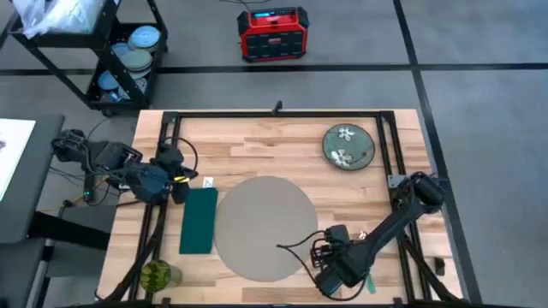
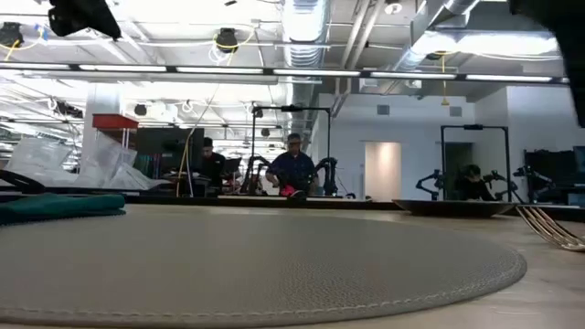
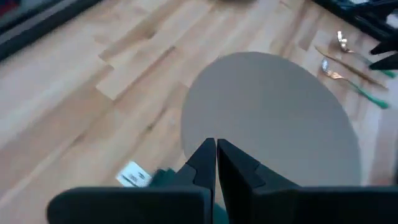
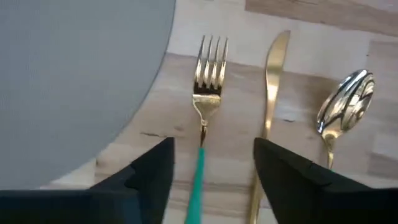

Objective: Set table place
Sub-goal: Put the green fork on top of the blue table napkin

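Note:
The round grey-taupe placemat (image 1: 265, 227) lies flat in the middle of the wood table (image 1: 257, 141). A dark green napkin (image 1: 199, 220) lies along its left side. The floral plate (image 1: 348, 146) sits at the far right. A gold fork (image 4: 208, 81), knife (image 4: 270, 99) and spoon (image 4: 342, 106) lie side by side right of the mat. My right gripper (image 4: 214, 168) is open, with a finger on either side of the fork's green handle (image 4: 198, 180) and touching nothing. My left gripper (image 3: 216, 162) is shut by the napkin's far end with nothing between its fingers.
A small white tag (image 1: 208, 182) lies beside the napkin's far end. A green round object (image 1: 157, 275) sits at the near left corner. Beyond the far edge stand a black wire cart (image 1: 128, 51) with blue dishes and a red box (image 1: 272, 34).

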### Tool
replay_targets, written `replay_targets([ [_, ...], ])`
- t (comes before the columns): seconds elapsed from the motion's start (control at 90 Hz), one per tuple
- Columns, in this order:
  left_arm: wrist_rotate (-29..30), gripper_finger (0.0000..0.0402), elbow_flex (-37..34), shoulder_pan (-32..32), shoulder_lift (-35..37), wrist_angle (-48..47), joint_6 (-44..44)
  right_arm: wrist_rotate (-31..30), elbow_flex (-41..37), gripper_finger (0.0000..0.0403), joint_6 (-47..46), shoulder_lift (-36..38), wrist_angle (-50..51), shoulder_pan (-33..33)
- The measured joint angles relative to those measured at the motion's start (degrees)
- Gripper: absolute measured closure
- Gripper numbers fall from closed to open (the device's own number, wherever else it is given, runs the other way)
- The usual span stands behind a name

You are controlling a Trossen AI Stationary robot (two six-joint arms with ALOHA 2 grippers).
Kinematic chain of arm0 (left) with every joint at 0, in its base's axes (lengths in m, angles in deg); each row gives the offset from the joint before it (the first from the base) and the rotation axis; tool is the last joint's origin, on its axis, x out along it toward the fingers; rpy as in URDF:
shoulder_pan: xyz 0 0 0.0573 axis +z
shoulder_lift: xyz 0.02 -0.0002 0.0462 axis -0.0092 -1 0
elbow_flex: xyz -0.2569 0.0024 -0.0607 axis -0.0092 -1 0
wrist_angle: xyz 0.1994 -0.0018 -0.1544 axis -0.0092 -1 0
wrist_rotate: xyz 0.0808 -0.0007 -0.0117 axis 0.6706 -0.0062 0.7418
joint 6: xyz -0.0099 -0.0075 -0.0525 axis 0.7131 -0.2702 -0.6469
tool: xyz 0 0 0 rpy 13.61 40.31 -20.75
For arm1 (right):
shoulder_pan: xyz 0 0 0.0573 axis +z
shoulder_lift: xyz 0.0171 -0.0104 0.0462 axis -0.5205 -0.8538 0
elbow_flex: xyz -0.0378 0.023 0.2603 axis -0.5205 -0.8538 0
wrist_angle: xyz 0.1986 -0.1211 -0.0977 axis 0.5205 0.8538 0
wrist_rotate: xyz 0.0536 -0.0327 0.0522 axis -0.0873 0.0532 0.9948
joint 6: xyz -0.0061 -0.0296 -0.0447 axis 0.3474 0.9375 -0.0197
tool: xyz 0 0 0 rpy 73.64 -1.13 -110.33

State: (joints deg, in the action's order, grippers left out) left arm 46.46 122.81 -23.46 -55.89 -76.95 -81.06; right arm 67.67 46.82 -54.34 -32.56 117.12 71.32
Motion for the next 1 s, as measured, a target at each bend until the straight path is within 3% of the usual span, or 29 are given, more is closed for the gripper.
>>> replay_targets([
  [0.1,-0.9,0.0402,0.0,0.0,0.0,0.6,0.2,0.5,-0.3,0.0145,0.3,-0.1,-0.2,-0.1],
  [0.322,-1.0,0.0402,0.0,0.0,0.0,0.2,1.9,3.9,-6.8,0.0153,-4.0,-1.6,-14.0,1.3],
  [0.544,-3.8,0.0402,0.0,0.0,0.4,-3.3,2.9,4.9,-8.9,0.0172,-3.9,-1.9,-13.4,-0.5],
  [0.8,-5.5,0.0402,0.0,0.0,1.0,-6.3,3.2,5.0,-12.5,0.0174,-3.9,-1.8,-22.9,-1.8],
  [1.0,-5.4,0.0402,0.0,0.0,1.0,-6.4,3.2,6.6,-12.7,0.0175,-4.2,-1.8,-20.0,-1.1],
])
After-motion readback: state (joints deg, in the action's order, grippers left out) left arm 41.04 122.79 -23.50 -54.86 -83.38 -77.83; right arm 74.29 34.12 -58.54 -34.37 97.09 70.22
